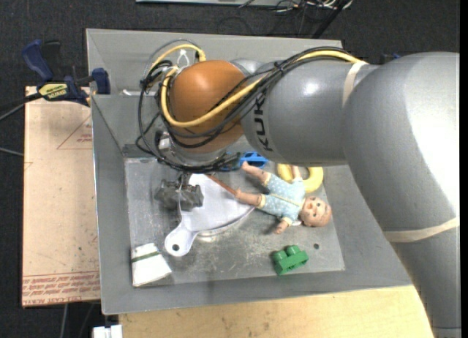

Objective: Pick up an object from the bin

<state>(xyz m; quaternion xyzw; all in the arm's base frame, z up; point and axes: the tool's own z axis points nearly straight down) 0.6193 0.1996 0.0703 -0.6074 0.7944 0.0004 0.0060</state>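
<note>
End effector (178,196) low in grey metal bin (110,183), under orange wrist cover. Dark fingers (167,196) spread apart, tips at upper-left edge of flat white plastic paddle with holed handle (212,216); contact unclear.

Plastic doll in pale blue dotted dress (281,199) lies across paddle's right edge, head pointing away from paddle. Green plastic block (290,257) lower right of paddle. White box with green stripe (150,263) just left of paddle's handle. Blue piece (254,159) and yellow ring (311,177) upper right of paddle.

You have bare floor along the bin's (110,183) left wall and near edge, between the white block (151,264) and green brick (290,258). The doll (287,199) and white paddle (208,217) crowd its middle.
</note>
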